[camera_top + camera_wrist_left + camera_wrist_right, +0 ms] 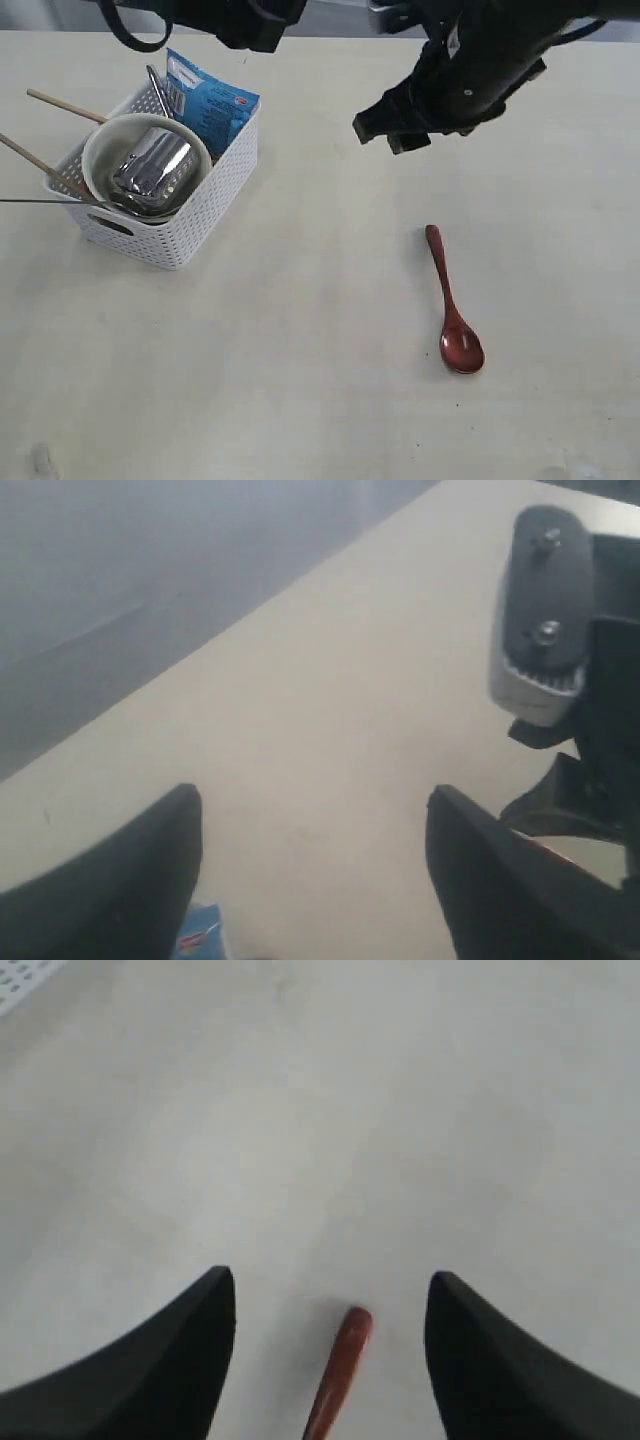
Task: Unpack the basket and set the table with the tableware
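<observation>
Basket (190,240) holds bowl (100,150) with cup (152,168) inside, chopsticks (60,103), blue packet (212,100). Spoon (452,300) lies well apart on table (300,390). My left gripper (315,800) and right gripper (332,1278) both stand released, empty.

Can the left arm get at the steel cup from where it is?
Probably yes: the left gripper hangs open near the basket, and the cup lies in the bowl with nothing over it.

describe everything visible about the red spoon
The spoon is dark red and glossy, one piece: slim handle, oval bowl facing up. It lies flat on the table, apart from the basket, bowl end toward the exterior view's bottom. Only the table touches it; the open right gripper hangs above its handle end.
</observation>
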`<state>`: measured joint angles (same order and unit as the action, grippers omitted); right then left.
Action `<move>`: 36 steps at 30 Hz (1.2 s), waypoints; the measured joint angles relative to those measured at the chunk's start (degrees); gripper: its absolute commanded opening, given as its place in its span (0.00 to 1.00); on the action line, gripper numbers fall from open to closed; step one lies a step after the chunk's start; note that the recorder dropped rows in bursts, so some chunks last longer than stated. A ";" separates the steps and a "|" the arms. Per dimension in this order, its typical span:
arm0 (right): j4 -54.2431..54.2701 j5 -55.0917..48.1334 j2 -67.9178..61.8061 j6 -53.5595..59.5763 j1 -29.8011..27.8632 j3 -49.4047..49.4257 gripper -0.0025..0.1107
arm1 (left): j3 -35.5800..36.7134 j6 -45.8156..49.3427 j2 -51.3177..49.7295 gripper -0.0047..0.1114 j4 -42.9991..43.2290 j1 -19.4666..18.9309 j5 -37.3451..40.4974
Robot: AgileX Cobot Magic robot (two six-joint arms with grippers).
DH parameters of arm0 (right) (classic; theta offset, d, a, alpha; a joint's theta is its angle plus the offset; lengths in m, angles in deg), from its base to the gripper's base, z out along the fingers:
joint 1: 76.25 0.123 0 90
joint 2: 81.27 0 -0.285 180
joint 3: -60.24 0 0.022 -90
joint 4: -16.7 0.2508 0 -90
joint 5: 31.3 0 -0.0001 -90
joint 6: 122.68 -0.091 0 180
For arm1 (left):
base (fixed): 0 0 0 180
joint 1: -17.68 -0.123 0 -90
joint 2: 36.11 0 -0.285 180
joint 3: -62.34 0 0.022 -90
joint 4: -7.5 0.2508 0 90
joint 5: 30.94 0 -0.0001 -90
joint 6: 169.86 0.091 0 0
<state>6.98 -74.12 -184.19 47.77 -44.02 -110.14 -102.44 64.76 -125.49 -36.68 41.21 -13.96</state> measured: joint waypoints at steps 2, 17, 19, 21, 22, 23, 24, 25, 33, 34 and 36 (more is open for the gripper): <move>6.05 0.95 -0.42 8.46 0.00 -2.46 0.50 | 0.00 -1.61 0.00 0.57 0.48 -3.77 0.49; 16.43 7.64 -3.52 27.82 0.02 -5.91 0.50 | -2.41 -27.47 1.57 0.57 29.22 -18.06 27.33; 14.06 6.92 -3.52 27.82 0.02 -5.91 0.50 | -2.41 -30.79 1.57 0.57 34.32 -18.06 31.50; 11.33 6.19 -3.52 27.82 0.02 -5.91 0.50 | -2.41 -31.80 1.57 0.57 36.32 -18.06 35.29; 10.43 6.32 -3.52 27.82 0.02 -5.91 0.50 | -2.41 -32.02 1.57 0.57 36.45 -18.06 35.96; 9.71 6.64 -3.52 27.82 0.02 -5.91 0.50 | -2.41 -32.29 1.57 0.57 36.92 -18.06 36.54; 8.60 7.17 -3.52 27.92 0.02 -5.91 0.50 | -2.41 -32.74 1.57 0.56 37.35 -18.06 36.84; 8.18 7.74 -3.52 27.92 0.02 -5.91 0.50 | -2.41 -33.80 1.57 0.56 37.74 -18.06 36.97; 7.13 10.39 -3.54 27.92 0.02 -5.91 0.50 | -2.30 -61.56 1.65 0.51 51.88 -18.06 40.60; 7.13 10.39 -3.54 27.92 0.02 -5.91 0.50 | -2.03 -62.18 1.65 0.51 52.15 -18.06 41.63; 7.13 10.39 -3.54 27.92 0.02 -5.91 0.50 | -1.21 -62.35 1.65 0.51 51.57 -18.06 42.64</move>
<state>14.12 -63.73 -187.73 75.69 -43.99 -116.05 -103.65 2.41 -123.84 14.89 23.15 28.67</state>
